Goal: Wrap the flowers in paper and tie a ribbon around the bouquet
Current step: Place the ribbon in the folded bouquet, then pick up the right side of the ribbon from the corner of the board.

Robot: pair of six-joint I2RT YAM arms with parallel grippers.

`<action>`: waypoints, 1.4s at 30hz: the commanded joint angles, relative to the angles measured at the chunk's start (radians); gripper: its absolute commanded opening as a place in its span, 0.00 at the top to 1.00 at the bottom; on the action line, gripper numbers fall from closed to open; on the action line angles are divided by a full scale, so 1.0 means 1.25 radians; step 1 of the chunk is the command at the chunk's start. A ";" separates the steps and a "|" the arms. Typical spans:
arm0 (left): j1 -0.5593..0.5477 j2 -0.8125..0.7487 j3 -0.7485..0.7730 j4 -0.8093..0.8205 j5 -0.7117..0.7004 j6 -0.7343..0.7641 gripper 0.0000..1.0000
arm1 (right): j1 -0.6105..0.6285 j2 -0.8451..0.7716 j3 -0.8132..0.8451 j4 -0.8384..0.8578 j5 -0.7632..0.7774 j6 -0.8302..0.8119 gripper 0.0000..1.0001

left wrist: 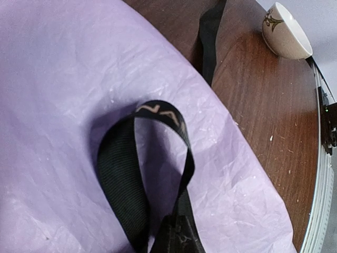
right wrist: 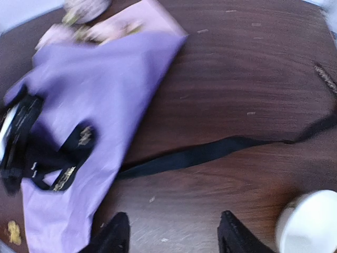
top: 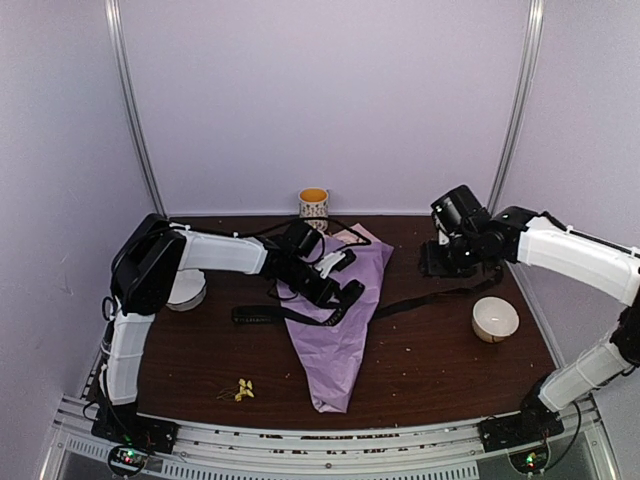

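The bouquet (top: 338,325) lies on the table as a lilac paper cone (left wrist: 63,105), narrow end toward the front. Pale pink flowers (right wrist: 84,26) show blurred at its wide end. The black ribbon (top: 262,315) runs from the left across the cone and trails right over the wood (right wrist: 210,153). My left gripper (top: 345,295) is over the cone, shut on the ribbon, which stands up in a loop (left wrist: 121,174) just ahead of its tips (left wrist: 176,238). My right gripper (right wrist: 174,237) is open above bare wood at the back right (top: 446,262), with nothing between its fingers (right wrist: 113,237).
A patterned cup (top: 314,205) stands at the back wall. One white bowl (top: 495,318) sits in front of the ribbon's right end, also seen in both wrist views (left wrist: 287,31) (right wrist: 310,221). Another bowl (top: 187,290) is under the left arm. Loose yellow blossoms (top: 243,390) lie near the front edge.
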 commanded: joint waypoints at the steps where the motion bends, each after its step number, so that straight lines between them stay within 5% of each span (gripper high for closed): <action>1: 0.008 0.006 -0.010 0.015 -0.004 0.013 1.00 | -0.143 -0.066 -0.008 -0.040 0.230 0.032 0.28; 4: 0.009 -0.001 -0.022 0.029 -0.006 0.010 1.00 | -0.209 -0.098 -0.081 0.111 0.169 0.128 0.02; 11: 0.009 -0.016 -0.038 0.046 0.001 0.012 1.00 | -0.250 0.014 -0.090 0.123 0.120 0.326 0.00; 21: 0.014 -0.019 -0.045 0.060 0.004 0.023 1.00 | -0.250 0.159 -0.074 0.085 0.086 0.542 0.22; 31: 0.022 -0.015 -0.057 0.088 0.030 0.013 1.00 | -0.280 0.351 0.021 0.067 0.032 0.580 0.29; 35: 0.023 -0.010 -0.061 0.100 0.041 0.006 1.00 | -0.283 0.380 0.015 0.108 -0.011 0.578 0.44; 37: 0.023 -0.008 -0.055 0.093 0.037 0.014 1.00 | -0.287 0.380 0.000 0.138 -0.024 0.577 0.65; 39: 0.025 -0.007 -0.051 0.084 0.030 0.022 1.00 | -0.294 0.379 -0.022 0.178 -0.043 0.574 0.97; 42: 0.032 -0.004 -0.052 0.085 0.033 0.021 1.00 | -0.306 0.357 -0.046 0.223 -0.064 0.554 1.00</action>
